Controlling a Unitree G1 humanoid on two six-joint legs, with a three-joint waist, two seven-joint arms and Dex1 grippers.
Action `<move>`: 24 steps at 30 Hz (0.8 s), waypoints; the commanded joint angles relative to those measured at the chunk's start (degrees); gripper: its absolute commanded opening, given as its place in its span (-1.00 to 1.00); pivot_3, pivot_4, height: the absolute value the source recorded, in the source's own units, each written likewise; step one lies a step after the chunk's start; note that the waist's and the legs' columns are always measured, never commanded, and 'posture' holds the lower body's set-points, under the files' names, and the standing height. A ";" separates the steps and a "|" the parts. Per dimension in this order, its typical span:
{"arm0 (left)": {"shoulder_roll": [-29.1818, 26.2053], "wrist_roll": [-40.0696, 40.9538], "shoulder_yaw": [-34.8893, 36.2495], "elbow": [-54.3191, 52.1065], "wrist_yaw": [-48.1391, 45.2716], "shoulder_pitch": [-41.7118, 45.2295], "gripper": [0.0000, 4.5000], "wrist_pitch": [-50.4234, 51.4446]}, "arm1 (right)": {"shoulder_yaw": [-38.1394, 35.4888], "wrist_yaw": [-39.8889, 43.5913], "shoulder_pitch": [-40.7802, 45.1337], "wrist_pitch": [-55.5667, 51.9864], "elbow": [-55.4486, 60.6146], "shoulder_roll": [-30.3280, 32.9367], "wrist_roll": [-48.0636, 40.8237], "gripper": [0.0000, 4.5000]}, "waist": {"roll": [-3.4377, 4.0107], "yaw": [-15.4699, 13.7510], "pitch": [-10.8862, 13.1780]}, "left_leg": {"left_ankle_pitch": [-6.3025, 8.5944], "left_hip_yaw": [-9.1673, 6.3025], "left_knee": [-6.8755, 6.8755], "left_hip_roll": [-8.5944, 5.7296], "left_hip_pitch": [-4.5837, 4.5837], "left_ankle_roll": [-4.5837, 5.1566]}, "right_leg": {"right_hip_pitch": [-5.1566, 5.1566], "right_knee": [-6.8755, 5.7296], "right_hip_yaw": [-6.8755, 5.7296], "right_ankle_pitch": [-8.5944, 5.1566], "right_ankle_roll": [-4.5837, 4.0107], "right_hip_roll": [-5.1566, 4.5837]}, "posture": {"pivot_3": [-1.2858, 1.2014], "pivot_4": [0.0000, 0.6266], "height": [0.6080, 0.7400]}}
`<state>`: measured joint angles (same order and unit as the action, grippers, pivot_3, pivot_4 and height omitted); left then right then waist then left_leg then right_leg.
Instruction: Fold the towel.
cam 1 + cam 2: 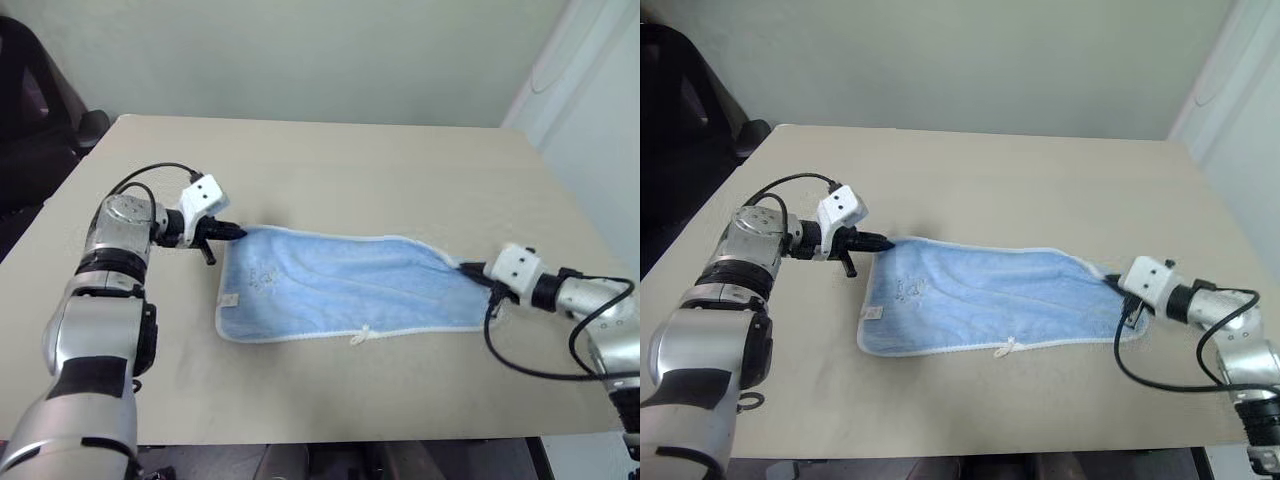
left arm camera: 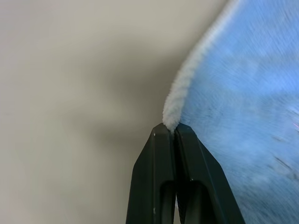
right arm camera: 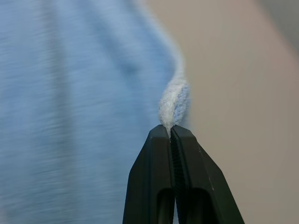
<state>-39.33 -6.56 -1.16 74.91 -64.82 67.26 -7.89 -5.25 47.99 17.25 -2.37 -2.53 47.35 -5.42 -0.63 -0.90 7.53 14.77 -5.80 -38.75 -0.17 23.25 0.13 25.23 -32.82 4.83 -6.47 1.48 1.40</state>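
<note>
Pinched shut on a far corner of the towel (image 1: pixel 340 290), the left gripper (image 1: pixel 236 232) holds only a thin lip of white stitched edging (image 2: pixel 180 98) between its black fingers (image 2: pixel 156 177). The light-blue terry cloth lies spread lengthwise across the near half of the beige table (image 1: pixel 380 170), its near hem flat on the surface (a small white loop tag (image 1: pixel 359 336) pokes out there, and faint embroidery (image 1: pixel 264 280) sits toward the left end). At the opposite far corner the right gripper (image 1: pixel 468 269) is likewise clamped on the edging (image 3: pixel 174 103), with just a tuft of trim caught at the tips.

Both holds look shallow, and that appears to be the main risk: if the arms pull apart or lift unevenly, the trim could slip free of one pinch and that corner would drop, leaving the fold skewed. Carrying the far edge over too fast might also drag the whole cloth toward the table's near edge rather than laying it onto itself, so the hems would not meet.
</note>
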 commanded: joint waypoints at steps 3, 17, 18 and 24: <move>0.13 4.87 7.57 -1.32 15.08 7.95 -0.99 -3.31 | -6.29 -4.72 8.16 1.13 -6.52 1.97 -0.63 -1.00 | 0.02 -0.06 0.01 | -0.03 0.00 -0.02 -0.01 0.07 0.05 | 0.04 0.01 0.01 0.04 0.01 -0.02 | 0.03 -0.52 1.00; -5.01 11.41 11.83 -3.36 -2.64 5.68 -0.99 2.10 | -15.06 1.83 3.83 -4.59 0.99 5.37 -12.48 -1.00 | 0.20 0.07 0.12 | 0.10 0.05 0.05 -0.07 0.10 0.14 | 0.10 0.01 0.01 0.12 -0.17 -0.10 | 0.03 -0.52 1.00; -6.05 11.97 12.12 -3.48 -4.38 5.06 -0.99 3.65 | -16.07 2.36 2.81 -6.29 2.61 5.58 -14.31 -1.00 | 0.19 0.01 0.11 | 0.11 0.09 0.06 -0.10 0.10 0.13 | 0.13 0.00 0.00 0.07 -0.12 -0.09 | 0.03 -0.52 1.00; -11.61 14.19 11.50 -7.59 -18.92 0.71 -0.99 11.45 | -20.93 7.85 -3.65 -15.60 8.92 8.92 -22.52 -1.00 | 0.21 0.33 0.12 | 0.08 0.21 -0.13 -0.17 0.26 0.17 | 0.23 -0.04 -0.01 -0.05 0.06 -0.16 | 0.03 -0.52 1.00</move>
<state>-48.72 6.22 9.43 69.82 -80.99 67.98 2.11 -22.35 55.00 13.99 -16.41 5.66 54.86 -26.35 -0.42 -0.57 7.64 14.86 -5.61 -38.91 -0.33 23.51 0.30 25.46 -32.86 4.82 -6.52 1.53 1.21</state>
